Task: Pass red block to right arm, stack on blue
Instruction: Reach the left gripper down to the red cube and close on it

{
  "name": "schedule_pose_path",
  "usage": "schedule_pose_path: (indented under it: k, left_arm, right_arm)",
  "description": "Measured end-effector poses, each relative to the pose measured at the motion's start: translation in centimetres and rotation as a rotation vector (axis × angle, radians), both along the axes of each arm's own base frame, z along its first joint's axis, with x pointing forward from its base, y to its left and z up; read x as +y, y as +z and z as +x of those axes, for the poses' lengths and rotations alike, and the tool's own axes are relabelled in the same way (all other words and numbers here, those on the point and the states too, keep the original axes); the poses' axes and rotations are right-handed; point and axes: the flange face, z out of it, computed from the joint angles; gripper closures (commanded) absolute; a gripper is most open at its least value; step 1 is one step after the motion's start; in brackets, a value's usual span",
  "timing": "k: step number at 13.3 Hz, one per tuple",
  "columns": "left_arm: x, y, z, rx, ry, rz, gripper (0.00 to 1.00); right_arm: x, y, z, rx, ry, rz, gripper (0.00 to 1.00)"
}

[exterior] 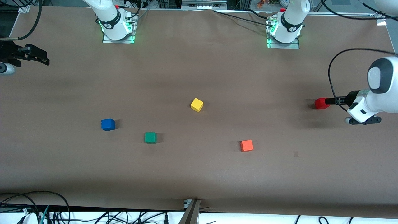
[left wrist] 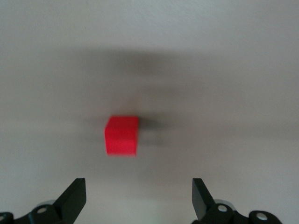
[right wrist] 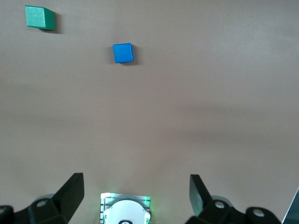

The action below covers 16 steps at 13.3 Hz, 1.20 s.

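Observation:
The red block (exterior: 321,103) lies on the brown table at the left arm's end. My left gripper (exterior: 331,100) hangs over the table right beside it. In the left wrist view the red block (left wrist: 122,135) sits ahead of the open left gripper (left wrist: 138,196), with nothing between the fingers. The blue cube (exterior: 108,124) rests toward the right arm's end, and it also shows in the right wrist view (right wrist: 123,52). My right gripper (exterior: 39,57) waits, open and empty (right wrist: 136,193), high over the table's edge at the right arm's end.
A yellow cube (exterior: 196,105) sits mid-table. A green cube (exterior: 150,137) lies beside the blue one, slightly nearer the front camera. An orange-red cube (exterior: 246,145) lies nearer the camera, toward the left arm's end. Cables run along the table's front edge.

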Motion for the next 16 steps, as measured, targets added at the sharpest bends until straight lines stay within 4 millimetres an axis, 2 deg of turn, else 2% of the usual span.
schedule_pose_path:
  k: [3,7,13,16]
  left_arm:
    - [-0.1,-3.9,-2.2,-0.048,-0.066,0.052,0.0]
    - [-0.2,-6.6,-5.5,-0.129,-0.104,0.055,0.0]
    - [0.6,-7.9,-6.8,-0.128,-0.129,0.044,0.0]
    - [0.8,-9.2,-7.4,-0.157,-0.127,0.044,0.0]
  right_arm:
    - [0.0,0.2,0.1,-0.005,0.0,0.0,0.0]
    - [0.0,0.1,0.1,-0.004,-0.001,0.0,0.0]
    - [-0.1,-0.2,0.3,-0.002,-0.001,-0.001,0.0]
    - [-0.1,-0.2,0.3,-0.002,-0.002,-0.001,0.0]
